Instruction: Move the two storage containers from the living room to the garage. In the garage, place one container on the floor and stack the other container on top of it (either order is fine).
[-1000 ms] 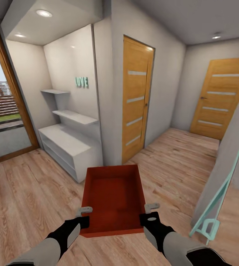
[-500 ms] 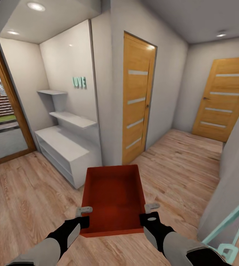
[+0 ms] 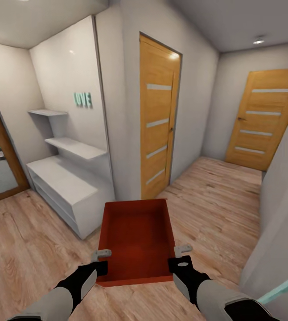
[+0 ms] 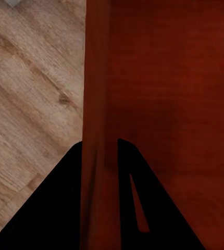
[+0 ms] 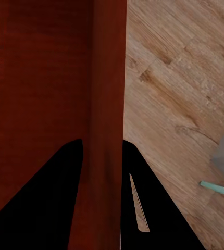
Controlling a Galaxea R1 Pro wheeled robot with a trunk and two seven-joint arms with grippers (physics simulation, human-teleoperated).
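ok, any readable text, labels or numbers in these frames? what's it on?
"OVE" in teal raised letters, on the white alcove wall above the shelves; a further letter on the left may be cut off by the wall edge, cannot tell.
No text readable on the storage container, the two orange-wood doors, or in either wrist view.

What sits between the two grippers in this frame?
One red storage container spans the gap in the head view. The left gripper is clamped on one side wall, the right gripper on the other; both wrist views show fingers straddling a wall.
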